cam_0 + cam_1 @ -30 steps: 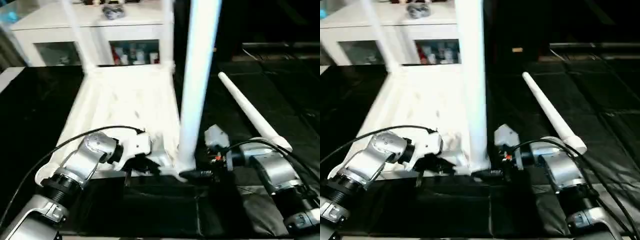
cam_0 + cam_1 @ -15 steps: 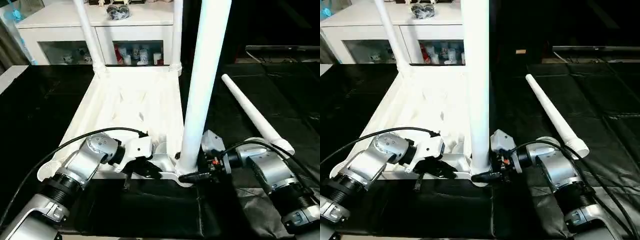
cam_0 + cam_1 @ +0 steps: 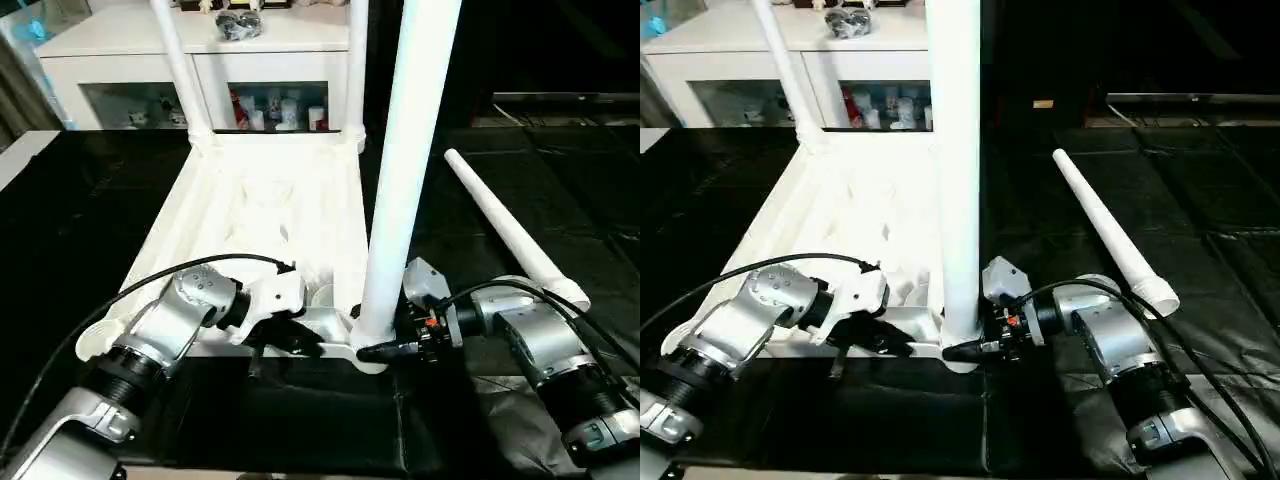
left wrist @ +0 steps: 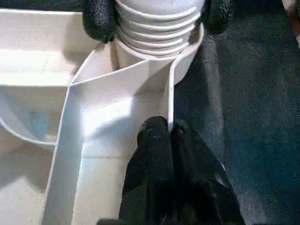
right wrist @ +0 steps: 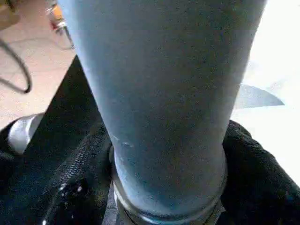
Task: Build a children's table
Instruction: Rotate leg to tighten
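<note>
At near corner socket [image 3: 368, 352]: right gripper [image 3: 975, 347] clamps leg [image 3: 405, 170], left gripper [image 4: 168, 136] pinched shut on table rim [image 4: 170, 101]; twist leg plumb.

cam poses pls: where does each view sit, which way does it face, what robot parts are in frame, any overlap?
Head stereo pair: on the head, facing forward and down at the upturned table top; both silver forearms, left pincer, right pincer.
Left wrist: along its shut fingers, pinching the top's thin edge wall by the corner socket.
Right wrist: close against the upright leg, its fingers either side.
Shared: all views catch that near-corner leg; the left wrist also sees the right pincer's fingertips.
</note>
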Motion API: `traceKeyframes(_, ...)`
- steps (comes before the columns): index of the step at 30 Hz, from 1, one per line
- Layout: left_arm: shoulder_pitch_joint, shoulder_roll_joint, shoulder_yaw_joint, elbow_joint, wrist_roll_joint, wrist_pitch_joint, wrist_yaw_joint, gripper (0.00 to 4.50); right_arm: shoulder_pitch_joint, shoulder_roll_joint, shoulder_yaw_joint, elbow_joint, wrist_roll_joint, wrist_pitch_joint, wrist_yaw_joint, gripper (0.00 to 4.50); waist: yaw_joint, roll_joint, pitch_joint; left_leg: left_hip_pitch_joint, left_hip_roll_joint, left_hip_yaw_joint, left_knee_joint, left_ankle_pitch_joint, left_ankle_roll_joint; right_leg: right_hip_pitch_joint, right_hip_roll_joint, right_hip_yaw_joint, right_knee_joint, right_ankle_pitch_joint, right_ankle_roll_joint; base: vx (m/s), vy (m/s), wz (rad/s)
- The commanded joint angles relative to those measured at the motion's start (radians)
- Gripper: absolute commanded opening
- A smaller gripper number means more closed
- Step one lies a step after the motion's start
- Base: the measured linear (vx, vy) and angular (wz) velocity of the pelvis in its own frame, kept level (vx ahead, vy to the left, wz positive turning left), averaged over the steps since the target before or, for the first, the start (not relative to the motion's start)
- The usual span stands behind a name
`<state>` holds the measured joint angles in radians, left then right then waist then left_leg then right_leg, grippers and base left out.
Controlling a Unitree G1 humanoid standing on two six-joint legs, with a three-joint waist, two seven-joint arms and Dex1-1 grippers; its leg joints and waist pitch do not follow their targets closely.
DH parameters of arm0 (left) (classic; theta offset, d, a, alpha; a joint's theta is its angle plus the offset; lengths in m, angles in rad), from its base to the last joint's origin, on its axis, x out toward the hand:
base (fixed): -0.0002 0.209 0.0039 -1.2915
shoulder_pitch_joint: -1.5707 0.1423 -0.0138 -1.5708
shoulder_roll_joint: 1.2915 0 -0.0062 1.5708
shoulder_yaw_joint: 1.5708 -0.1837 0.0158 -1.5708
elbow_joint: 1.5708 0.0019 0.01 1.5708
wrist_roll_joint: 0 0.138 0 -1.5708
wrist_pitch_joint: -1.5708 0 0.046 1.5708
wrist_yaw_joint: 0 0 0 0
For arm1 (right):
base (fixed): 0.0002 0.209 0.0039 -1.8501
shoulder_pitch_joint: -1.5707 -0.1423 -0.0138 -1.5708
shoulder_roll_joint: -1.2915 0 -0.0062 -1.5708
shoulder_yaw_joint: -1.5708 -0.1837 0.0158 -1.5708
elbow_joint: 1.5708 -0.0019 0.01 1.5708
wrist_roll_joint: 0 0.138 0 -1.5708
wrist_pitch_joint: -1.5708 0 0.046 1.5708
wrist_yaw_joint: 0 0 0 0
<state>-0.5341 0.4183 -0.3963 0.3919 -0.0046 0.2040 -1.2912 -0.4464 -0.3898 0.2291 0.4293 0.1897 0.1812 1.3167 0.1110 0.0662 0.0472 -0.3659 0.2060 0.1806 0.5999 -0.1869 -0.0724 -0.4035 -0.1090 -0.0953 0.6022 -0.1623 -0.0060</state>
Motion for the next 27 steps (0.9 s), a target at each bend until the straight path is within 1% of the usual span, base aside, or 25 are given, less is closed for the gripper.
traceKeyframes(1,-0.02,-0.057,0.027,0.0,-0.001,0.068,0.127,0.0,0.016,0.084,-0.003,-0.037,0.031,0.071,-0.12,2.79,-0.01,-0.019,-0.062,0.008,0.018,-0.004,-0.076,-0.246,0.03,0.047,-0.037,0.041,-0.08,-0.379,-0.184,0.0,0.0,0.0)
traceKeyframes(2,-0.019,-0.08,0.047,-0.01,-0.004,0.104,0.179,0.0,0.024,0.116,-0.009,-0.039,0.018,0.088,-0.193,2.79,-0.017,-0.014,-0.06,0.007,0.016,-0.007,-0.08,-0.26,0.014,0.048,-0.037,0.04,-0.084,-0.416,-0.167,0.0,0.0,0.0)
traceKeyframes(3,-0.015,-0.109,0.069,-0.028,-0.006,0.153,0.238,0.0,0.032,0.155,-0.014,-0.039,0.001,0.106,-0.276,2.79,-0.021,-0.015,-0.061,0.008,0.016,-0.009,-0.08,-0.265,0.006,0.049,-0.037,0.038,-0.083,-0.429,-0.16,0.0,0.0,0.0)
traceKeyframes(4,-0.01,-0.133,0.083,-0.046,-0.007,0.193,0.282,0.0,0.033,0.183,-0.016,-0.035,-0.016,0.113,-0.335,2.79,-0.033,-0.017,-0.058,0.003,0.012,-0.012,-0.082,-0.285,0.001,0.051,-0.038,0.033,-0.089,-0.475,-0.139,-0.059,0.006,-0.13)
traceKeyframes(5,-0.002,-0.176,0.107,-0.074,-0.005,0.253,0.357,0.0,0.031,0.234,-0.022,-0.02,-0.044,0.124,-0.439,2.79,-0.047,-0.016,-0.055,-0.002,0.01,-0.016,-0.084,-0.3,-0.004,0.054,-0.038,0.027,-0.095,-0.524,-0.113,0.0,0.0,0.0)
traceKeyframes(6,-0.002,-0.176,0.107,-0.074,-0.005,0.253,0.357,0.0,0.031,0.234,-0.022,-0.02,-0.044,0.124,-0.439,2.79,-0.054,-0.015,-0.055,-0.001,0.011,-0.016,-0.083,-0.306,-0.009,0.052,-0.04,0.029,-0.096,-0.531,-0.108,0.0,0.0,0.0)
traceKeyframes(7,0.003,-0.199,0.118,-0.088,-0.003,0.282,0.393,0.0,0.028,0.259,-0.027,-0.011,-0.058,0.132,-0.492,2.79,-0.064,-0.017,-0.056,-0.002,0.005,-0.018,-0.081,-0.315,-0.004,0.052,-0.038,0.024,-0.104,-0.558,-0.092,0.0,0.0,0.0)
traceKeyframes(8,0.007,-0.224,0.13,-0.1,-0.001,0.306,0.428,0.0,0.021,0.284,-0.035,0.0,-0.071,0.141,-0.546,2.79,-0.074,-0.018,-0.056,-0.003,0.004,-0.02,-0.081,-0.32,0.003,0.05,-0.038,0.022,-0.108,-0.561,-0.088,0.0,0.0,0.0)
traceKeyframes(9,0.008,-0.229,0.133,-0.103,-0.001,0.312,0.436,0.0,0.019,0.29,-0.037,0.002,-0.074,0.143,-0.558,2.79,-0.078,-0.017,-0.057,-0.003,0.004,-0.02,-0.079,-0.314,0.004,0.051,-0.038,0.023,-0.107,-0.551,-0.091,0.0,0.0,0.0)
traceKeyframes(10,0.012,-0.264,0.148,-0.118,0.006,0.337,0.489,0.0,0.004,0.325,-0.051,0.017,-0.082,0.15,-0.622,2.79,-0.081,-0.016,-0.057,-0.004,0.004,-0.02,-0.08,-0.314,0.009,0.05,-0.038,0.021,-0.109,-0.549,-0.091,0.0,0.0,0.0)
traceKeyframes(11,0.015,-0.298,0.166,-0.128,0.011,0.353,0.542,0.0,-0.012,0.353,-0.06,0.031,-0.092,0.153,-0.677,2.79,-0.086,-0.018,-0.057,-0.003,0.003,-0.02,-0.079,-0.312,0.013,0.047,-0.035,0.019,-0.11,-0.54,-0.097,0.0,0.0,0.0)
traceKeyframes(12,0.016,-0.318,0.174,-0.135,0.014,0.365,0.575,0.0,-0.021,0.371,-0.064,0.037,-0.099,0.156,-0.708,2.79,-0.089,-0.018,-0.056,-0.001,0.003,-0.019,-0.078,-0.312,0.014,0.044,-0.034,0.02,-0.111,-0.536,-0.1,0.0,0.0,0.0)
traceKeyframes(13,0.017,-0.33,0.175,-0.143,0.018,0.37,0.598,0.0,-0.03,0.381,-0.061,0.042,-0.11,0.149,-0.727,2.79,-0.089,-0.02,-0.058,0.002,0.002,-0.019,-0.076,-0.312,0.018,0.043,-0.033,0.019,-0.113,-0.531,-0.102,0.0,0.0,0.0)
traceKeyframes(14,0.017,-0.333,0.173,-0.149,0.019,0.377,0.604,0.0,-0.03,0.389,-0.068,0.037,-0.101,0.152,-0.726,2.79,-0.09,-0.021,-0.059,-0.002,0.003,-0.019,-0.078,-0.305,0.026,0.044,-0.033,0.021,-0.11,-0.51,-0.107,0.0,0.0,0.0)
traceKeyframes(15,0.017,-0.333,0.173,-0.149,0.019,0.377,0.604,0.0,-0.03,0.389,-0.068,0.037,-0.101,0.152,-0.726,3.14,-0.09,-0.019,-0.059,-0.003,0.004,-0.019,-0.079,-0.303,0.03,0.045,-0.033,0.022,-0.109,-0.497,-0.109,0.0,0.0,0.0)
traceKeyframes(16,0.017,-0.334,0.172,-0.153,0.019,0.383,0.608,0.0,-0.028,0.394,-0.075,0.032,-0.093,0.156,-0.724,3.49,-0.09,-0.019,-0.061,-0.003,0.005,-0.019,-0.079,-0.299,0.034,0.046,-0.033,0.023,-0.107,-0.48,-0.113,0.0,0.0,0.0)
traceKeyframes(17,0.017,-0.33,0.169,-0.155,0.025,0.382,0.606,0.0,-0.026,0.392,-0.076,0.027,-0.095,0.153,-0.727,3.49,-0.089,-0.018,-0.062,-0.004,0.007,-0.017,-0.079,-0.284,0.043,0.046,-0.031,0.027,-0.102,-0.427,-0.131,0.0,0.0,0.0)
traceKeyframes(18,0.017,-0.33,0.169,-0.155,0.025,0.382,0.606,0.0,-0.026,0.392,-0.076,0.027,-0.095,0.153,-0.727,3.52,-0.089,-0.018,-0.063,-0.004,0.007,-0.017,-0.078,-0.277,0.044,0.047,-0.032,0.028,-0.1,-0.41,-0.138,0.0,0.0,0.0)
traceKeyframes(19,0.017,-0.328,0.168,-0.155,0.025,0.382,0.605,0.0,-0.026,0.391,-0.077,0.025,-0.095,0.153,-0.726,3.59,-0.089,-0.018,-0.064,-0.008,0.007,-0.016,-0.078,-0.261,0.047,0.05,-0.032,0.029,-0.094,-0.376,-0.15,0.0,0.0,0.0)
traceKeyframes(20,0.015,-0.311,0.165,-0.16,0.029,0.386,0.598,0.0,-0.019,0.383,-0.081,0.011,-0.095,0.154,-0.721,3.74,-0.087,-0.016,-0.064,-0.007,0.008,-0.016,-0.078,-0.249,0.05,0.051,-0.032,0.03,-0.091,-0.351,-0.159,0.0,0.0,0.0)
traceKeyframes(21,0.015,-0.311,0.165,-0.161,0.029,0.386,0.598,0.0,-0.019,0.382,-0.081,0.01,-0.095,0.153,-0.721,3.86,-0.087,-0.017,-0.066,-0.006,0.008,-0.015,-0.077,-0.24,0.051,0.052,-0.032,0.031,-0.09,-0.334,-0.165,0.0,0.0,0.0)
traceKeyframes(23,0.018,-0.29,0.163,-0.168,0.033,0.386,0.584,0.0,-0.011,0.369,-0.087,-0.004,-0.092,0.144,-0.698,3.98,-0.085,-0.017,-0.067,-0.008,0.008,-0.013,-0.075,-0.212,0.06,0.055,-0.033,0.033,-0.084,-0.282,-0.186,0.0,0.0,0.0)
traceKeyframes(25,0.022,-0.259,0.156,-0.172,0.029,0.376,0.553,0.0,-0.001,0.341,-0.093,-0.021,-0.085,0.125,-0.657,4.2,-0.083,-0.018,-0.067,-0.009,0.008,-0.012,-0.074,-0.201,0.066,0.057,-0.034,0.033,-0.084,-0.279,-0.189,0.0,0.0,0.0)
traceKeyframes(27,0.024,-0.24,0.15,-0.171,0.025,0.363,0.527,0.0,0.004,0.321,-0.095,-0.03,-0.081,0.116,-0.629,4.38,-0.081,-0.017,-0.067,-0.008,0.009,-0.012,-0.074,-0.2,0.068,0.057,-0.034,0.034,-0.083,-0.282,-0.189,0.0,0.0,0.0)
